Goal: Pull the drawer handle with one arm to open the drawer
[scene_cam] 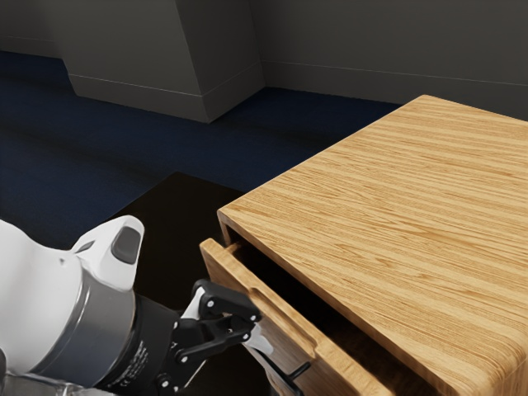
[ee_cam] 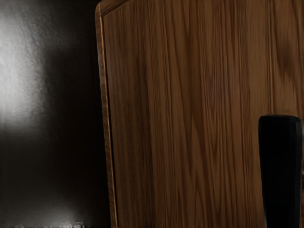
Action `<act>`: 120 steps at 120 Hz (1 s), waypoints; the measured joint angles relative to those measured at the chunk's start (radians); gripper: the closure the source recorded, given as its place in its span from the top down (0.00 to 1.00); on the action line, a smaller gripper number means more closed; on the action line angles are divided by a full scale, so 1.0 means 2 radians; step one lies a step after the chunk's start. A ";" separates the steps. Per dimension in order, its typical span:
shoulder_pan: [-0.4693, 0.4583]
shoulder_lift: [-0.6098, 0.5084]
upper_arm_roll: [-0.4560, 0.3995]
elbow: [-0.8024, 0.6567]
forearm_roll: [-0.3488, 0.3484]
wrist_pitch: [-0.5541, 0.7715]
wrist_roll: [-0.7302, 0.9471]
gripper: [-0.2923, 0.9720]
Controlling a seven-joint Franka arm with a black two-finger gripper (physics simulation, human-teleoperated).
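Where the white arm (scene_cam: 49, 305) enters at the exterior view's lower left, its black gripper (scene_cam: 264, 353) sits low in front of the drawer (scene_cam: 264, 305), just beside the black drawer handle (scene_cam: 295, 373). Contact can't be confirmed, & whether the gripper is spread or pinching can't be told. Small white print on the arm's black wrist is too tiny to read. The drawer stands partway out of the wooden cabinet (scene_cam: 396, 214), w/ a dark gap behind its front. Wrist view: a wood panel (ee_cam: 190, 114) close up w/ a black bar (ee_cam: 280, 175) against it. Beyond lie dark blue floor (scene_cam: 99, 148) & grey wall (scene_cam: 165, 49).
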 joint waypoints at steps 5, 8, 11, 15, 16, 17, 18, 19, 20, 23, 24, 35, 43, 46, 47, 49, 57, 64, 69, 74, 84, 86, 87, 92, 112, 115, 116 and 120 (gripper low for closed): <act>-0.007 -0.001 0.005 -0.003 0.004 0.000 0.000 0.76; -0.010 -0.002 0.006 -0.005 0.005 0.000 0.000 0.76; -0.012 -0.003 0.007 -0.007 0.007 0.000 0.000 0.76; -0.016 -0.004 0.010 -0.009 0.009 0.000 0.000 0.76; -0.017 -0.004 0.011 -0.010 0.010 0.000 0.000 0.76; -0.018 -0.005 0.012 -0.011 0.011 0.000 0.001 0.76; -0.019 -0.005 0.013 -0.012 0.011 0.000 0.001 0.76; -0.020 -0.005 0.013 -0.012 0.012 0.000 0.001 0.76; -0.022 -0.006 0.014 -0.013 0.012 0.000 0.001 0.76; -0.026 -0.007 0.017 -0.016 0.014 0.000 0.001 0.76; -0.027 -0.008 0.018 -0.017 0.015 0.000 0.001 0.76; -0.041 -0.015 0.033 -0.025 0.025 0.000 0.001 0.76; -0.050 -0.018 0.038 -0.031 0.032 -0.001 0.001 0.76; -0.053 -0.020 0.039 -0.033 0.033 -0.001 0.001 0.76; -0.054 -0.020 0.039 -0.034 0.034 -0.001 0.001 0.76; -0.055 -0.021 0.040 -0.035 0.035 -0.001 0.001 0.76; -0.062 -0.026 0.041 -0.041 0.038 -0.001 0.001 0.76; -0.065 -0.030 0.041 -0.043 0.040 -0.001 0.001 0.76; -0.069 -0.033 0.045 -0.045 0.042 -0.002 0.001 0.76; -0.074 -0.037 0.049 -0.048 0.044 -0.003 0.001 0.76; -0.083 -0.047 0.057 -0.052 0.049 -0.006 0.001 0.76; -0.085 -0.049 0.057 -0.054 0.050 -0.007 0.001 0.76; -0.086 -0.050 0.058 -0.054 0.051 -0.007 0.001 0.76; -0.090 -0.053 0.060 -0.058 0.052 -0.009 0.001 0.76; -0.108 -0.067 0.070 -0.073 0.060 -0.013 0.000 0.76; -0.110 -0.070 0.074 -0.074 0.062 -0.014 0.000 0.76; -0.111 -0.071 0.076 -0.074 0.063 -0.014 0.000 0.76; -0.114 -0.073 0.083 -0.076 0.067 -0.016 0.000 0.76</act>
